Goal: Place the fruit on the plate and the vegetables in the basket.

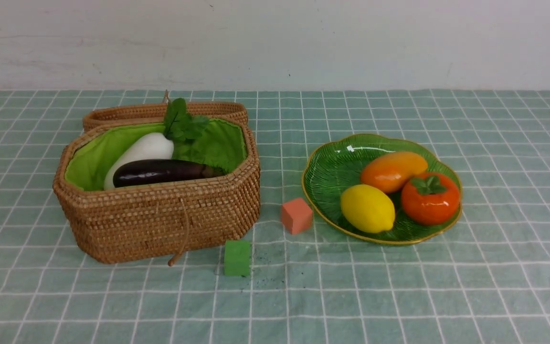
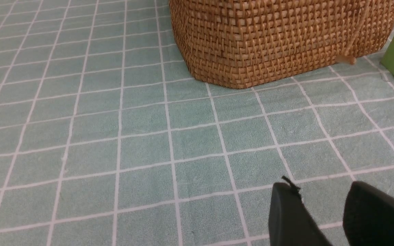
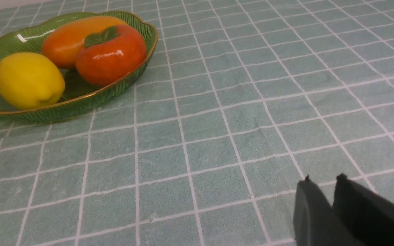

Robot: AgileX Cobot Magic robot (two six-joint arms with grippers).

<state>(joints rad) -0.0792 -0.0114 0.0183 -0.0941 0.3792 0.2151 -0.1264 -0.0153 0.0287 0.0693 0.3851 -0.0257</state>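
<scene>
Nearest us, both grippers sit low over bare checked cloth (image 1: 399,296), neither visible in the front view. Our left gripper (image 2: 323,205) has its jaws apart w/ a clear gap and nothing between them; our right gripper (image 3: 323,191) shows only a narrow slit, also empty.

Next out, a green cube (image 1: 237,258) sits just in front of the basket (image 1: 160,224), and a salmon cube (image 1: 297,215) lies btwn basket and plate (image 1: 327,167). Neither belongs to the sort, as we read it.

Further on, the plate carries all 3 fruits: lemon (image 1: 367,208), persimmon (image 1: 430,198), mango (image 1: 393,170). The basket, lid back, shows 2 vegetables: eggplant (image 1: 160,172) and white radish (image 1: 141,150). We can't see potato or carrot; they may lie hidden below the rim.

Our judgement: sorting looks done or nearly so, arms parked. Next move, if any, calls for checking the basket's contents; nothing loose remains on the cloth but the cubes.
</scene>
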